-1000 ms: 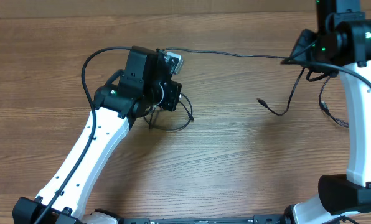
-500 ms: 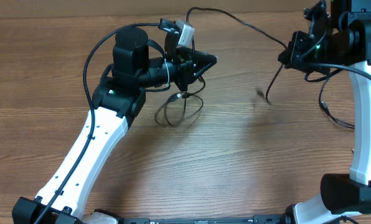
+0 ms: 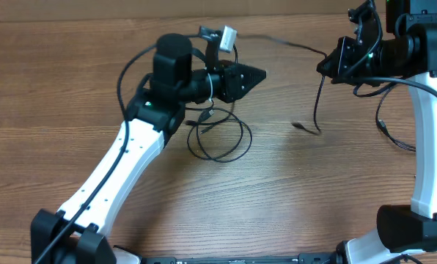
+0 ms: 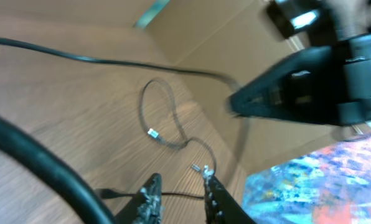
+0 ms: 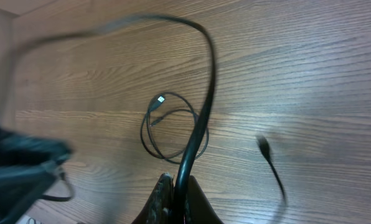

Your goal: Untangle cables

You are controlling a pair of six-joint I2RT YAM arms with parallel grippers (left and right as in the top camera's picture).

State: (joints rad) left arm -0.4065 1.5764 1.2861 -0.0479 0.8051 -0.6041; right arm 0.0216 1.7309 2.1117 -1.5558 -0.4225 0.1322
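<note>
Clenching a cable (image 5: pixel 210 81), the right gripper (image 5: pixel 178 182) hangs above the surface (image 3: pixel 314 205) near the far right corner. From its jaws, one stretch of that cable drops toward the wood and ends in a plug (image 3: pixel 298 126) between the centre and the right edge (whether it touches the surface or hangs just off it, I cannot tell). The other stretch runs along the far edge toward the left arm. It is blurred in the overhead view, so where it ends is unclear.

The left gripper (image 4: pixel 180 182) is raised near the middle of the far edge, pointing toward the right edge. Its wrist view shows the jaws slightly parted, released, with a thin black cable on the wood seen between them. Below it a coil (image 3: pixel 249 136) of thin black cable lies in a loose loop at about the centre of the surface. One metal tip (image 5: pixel 160 98) sits on its far side, well apart from the plug.
</note>
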